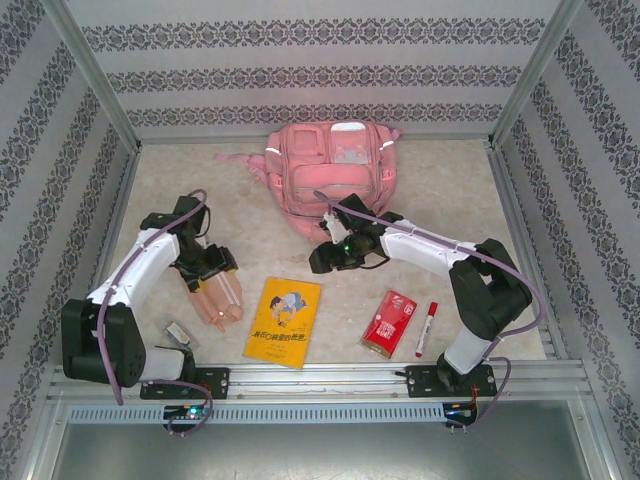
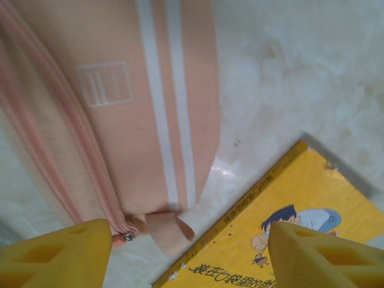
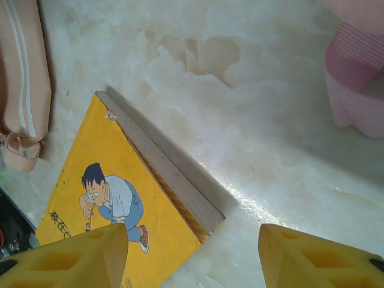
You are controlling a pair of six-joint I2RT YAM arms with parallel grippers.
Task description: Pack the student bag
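Backpack [image 1: 335, 172], pink, lay at twelve o'clock on counter [image 1: 450, 190]; yellow book [image 1: 283, 322] at six. Left jaws and right jaws stood open, empty.

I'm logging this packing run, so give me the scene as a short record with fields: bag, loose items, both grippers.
bag: student bag, far middle of the table
loose items: peach pencil case, yellow book, red pack, red marker, all on the near half
left gripper: open, empty, above the pencil case's zip end
right gripper: open, empty, above the book's far corner
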